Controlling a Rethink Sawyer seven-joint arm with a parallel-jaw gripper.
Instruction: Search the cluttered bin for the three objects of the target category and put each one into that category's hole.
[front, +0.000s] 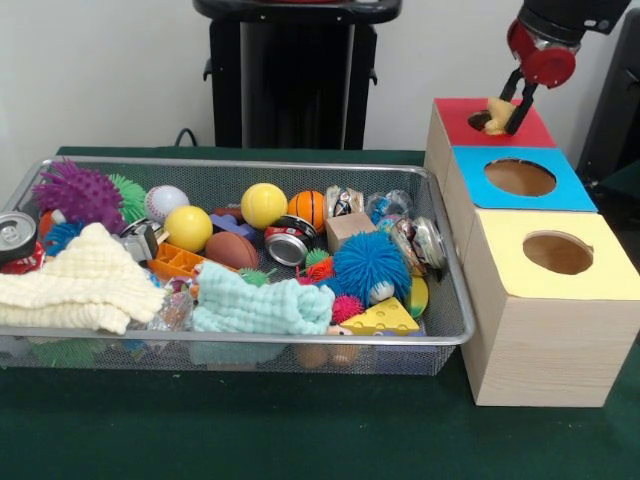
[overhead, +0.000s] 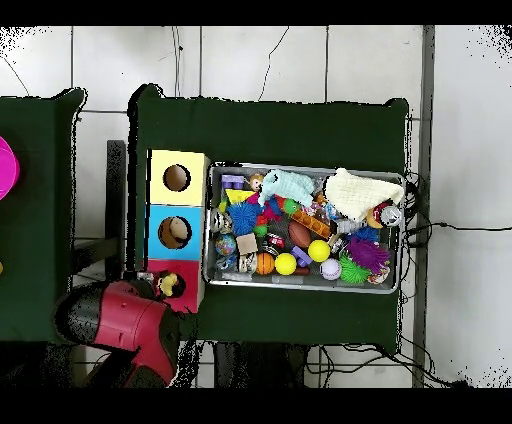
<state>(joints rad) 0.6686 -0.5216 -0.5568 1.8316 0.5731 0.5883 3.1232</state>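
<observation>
Over the red box (front: 462, 128), the pincer (front: 508, 118) is closed on a pale yellow, soft-looking piece (front: 497, 113) held right at the round hole, which it partly hides; what the piece is cannot be made out. Three wooden boxes stand in a row touching each other, topped red, blue (front: 520, 178) and yellow (front: 555, 253), each with one round hole. Beside them on the green table (front: 300, 430) sits a wire-mesh bin (front: 440, 335) piled with clutter: two smooth yellow balls (front: 263, 204), a spiky purple ball (front: 78, 194), a fuzzy blue one (front: 371, 266), two knitted cloths, cream (front: 80, 282) and mint (front: 255, 305), a cheese-like yellow wedge (front: 380, 318) and dented cans (front: 290, 240). Much underneath is buried
</observation>
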